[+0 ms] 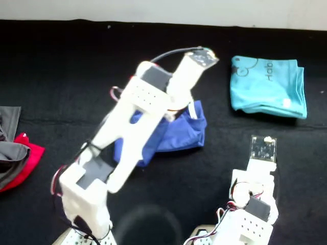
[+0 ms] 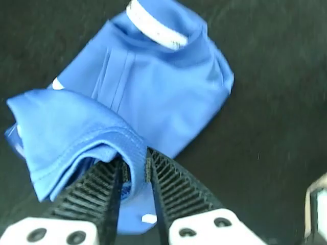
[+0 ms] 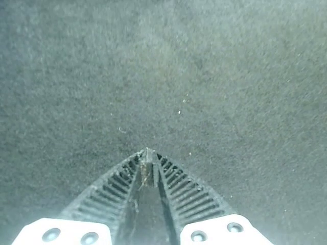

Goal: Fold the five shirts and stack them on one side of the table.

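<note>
Between the fingers (image 2: 176, 186) of my left claw (image 2: 134, 159) there's a bunched hem of the blue shirt (image 2: 168, 92). That claw is squeezed nearly closed, with just that fold of fabric pinched in it. The rest of the shirt spreads out past the fingertips onto the black table (image 1: 61, 66), and the white collar tag is at the end farthest from the claw. The pinched edge is rolled over on itself right at the fingertips. From the high view the shirt looks like a compact, partly folded bundle under the left arm's wrist.

My right claw (image 3: 148, 154) has its fingertips pressed together with nothing between them. All I see under and ahead of it is bare black table, and I can't tell if the tips are touching the surface.

Out ahead of the right claw, near the far edge, the teal shirt (image 1: 268, 87) lies folded, well apart from both claws. Way off on the left claw's outer side, at the table edge, sits a red shirt (image 1: 28, 155) with a grey shirt (image 1: 10, 148) lying partly on top of it, nowhere near either claw.
</note>
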Motion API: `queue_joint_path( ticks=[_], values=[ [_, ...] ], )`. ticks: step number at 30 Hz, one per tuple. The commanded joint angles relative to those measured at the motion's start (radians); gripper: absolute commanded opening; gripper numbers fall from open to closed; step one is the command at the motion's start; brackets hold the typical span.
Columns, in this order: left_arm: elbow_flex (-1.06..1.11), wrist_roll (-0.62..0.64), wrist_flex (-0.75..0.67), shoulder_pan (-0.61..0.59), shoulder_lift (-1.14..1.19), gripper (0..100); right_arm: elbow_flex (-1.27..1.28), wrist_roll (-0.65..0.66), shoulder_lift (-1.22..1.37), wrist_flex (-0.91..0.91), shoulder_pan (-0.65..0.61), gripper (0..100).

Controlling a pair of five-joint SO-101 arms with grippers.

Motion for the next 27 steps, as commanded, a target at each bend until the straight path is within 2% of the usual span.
queue_joint_path(
  ticks=[1,5,12,16,19,25,27],
  values=[
    [-0.156,0.052,-0.040,0.036,0.102,1,0.111,0.003,-0.021,0.005,0.001,0.7],
    [-0.340,0.140,-0.031,0.058,0.251,1,0.111,0.003,-0.024,0.019,0.001,0.7],
    [-0.558,0.149,-0.037,0.093,0.463,1,0.111,0.003,-0.024,0.019,0.001,0.7],
    [-0.667,0.149,-0.015,0.081,0.553,13,0.111,0.003,-0.024,0.021,0.001,0.7],
    [-0.756,0.149,0.046,0.054,0.572,21,0.111,0.003,-0.024,0.021,0.001,0.7],
    [-1.070,0.149,0.290,-0.007,0.555,21,0.111,0.003,-0.024,0.019,-0.001,0.7],
    [-1.125,0.150,0.331,-0.045,0.550,16,0.111,0.003,-0.024,0.019,-0.001,0.7]
  ],
)
